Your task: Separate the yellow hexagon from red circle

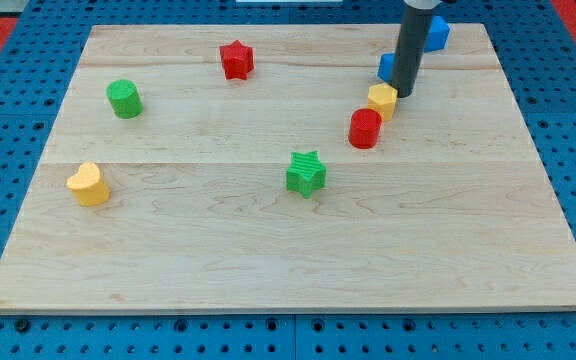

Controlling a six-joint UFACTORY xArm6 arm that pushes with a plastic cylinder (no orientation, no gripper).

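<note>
Yellow hexagon block [382, 99] sits right of centre, towards the back of the pale wooden board [268, 250], touching the red circular block [365, 128] just near-left of it. My tip [404, 94], a plain dark rod with no fingers to open or close, stands just right of the hexagon, against it. A blue block [389, 66] lies partly hidden behind the rod.
</note>
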